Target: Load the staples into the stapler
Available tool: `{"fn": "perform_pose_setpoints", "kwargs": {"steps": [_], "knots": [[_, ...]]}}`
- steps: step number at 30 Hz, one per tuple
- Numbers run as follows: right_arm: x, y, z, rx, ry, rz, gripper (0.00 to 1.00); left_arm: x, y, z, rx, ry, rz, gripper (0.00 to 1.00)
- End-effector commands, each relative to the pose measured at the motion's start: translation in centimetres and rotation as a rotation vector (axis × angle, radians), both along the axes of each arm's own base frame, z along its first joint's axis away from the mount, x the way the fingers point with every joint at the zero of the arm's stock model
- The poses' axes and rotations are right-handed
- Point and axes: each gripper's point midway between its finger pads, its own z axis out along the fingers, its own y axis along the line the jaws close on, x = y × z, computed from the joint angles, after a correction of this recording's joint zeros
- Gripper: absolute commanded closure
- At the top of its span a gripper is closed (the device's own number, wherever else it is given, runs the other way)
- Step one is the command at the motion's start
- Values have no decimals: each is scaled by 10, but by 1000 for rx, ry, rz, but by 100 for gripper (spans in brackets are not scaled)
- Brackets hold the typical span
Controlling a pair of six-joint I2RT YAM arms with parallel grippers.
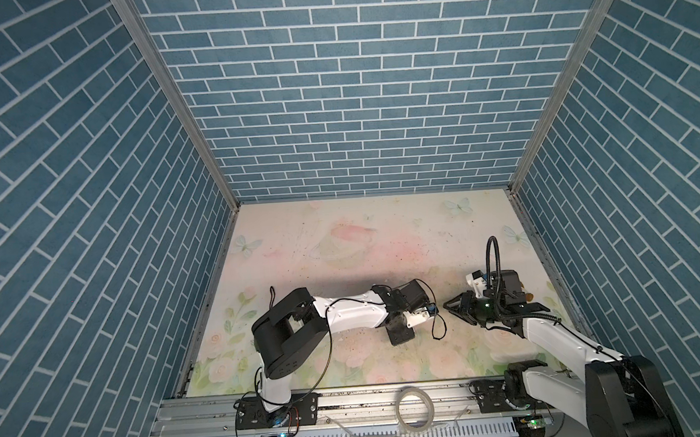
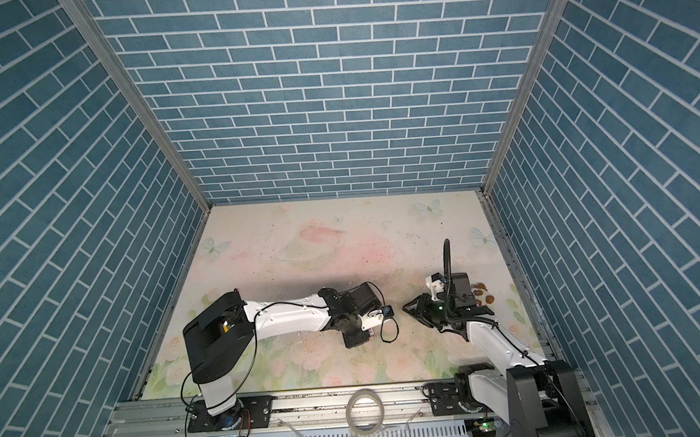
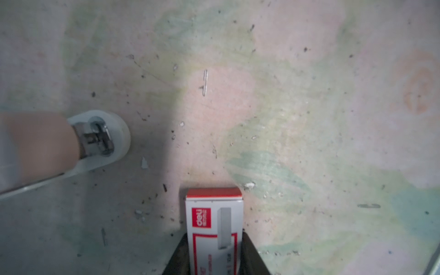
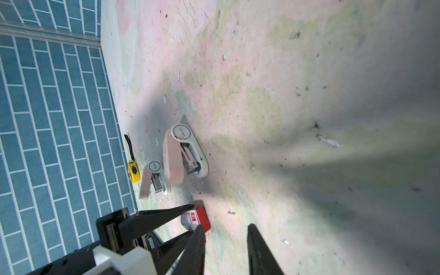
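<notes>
Two top views show the right gripper (image 1: 446,305) low, right of centre. Left wrist: left gripper (image 3: 215,235) clamps a red-and-white box (image 3: 214,207); a thin silvery staple strip (image 3: 205,82) lies flat well ahead of its jaws. Right wrist: right jaws narrowly parted, empty; pink-lidded stapler (image 4: 183,152) open beyond the box.

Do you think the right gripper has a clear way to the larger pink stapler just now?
Probably, but tightly: the open right gripper faces the larger stapler across the table, yet the left gripper, closed on the staple box, crowds that path.
</notes>
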Motion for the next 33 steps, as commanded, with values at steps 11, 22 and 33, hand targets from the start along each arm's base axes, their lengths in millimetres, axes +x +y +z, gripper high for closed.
{"fn": "perform_pose_setpoints", "kwargs": {"steps": [11,22,33], "knots": [[-13,-3,-10,-23,33,2,68,-7,7,5,35,-11,-100,41],[-19,18,-4,118,53,111,68,-4,17,13,-66,-68,-77,40],[-26,30,2,204,80,177,66,-9,4,23,-225,-47,-93,36]]}}
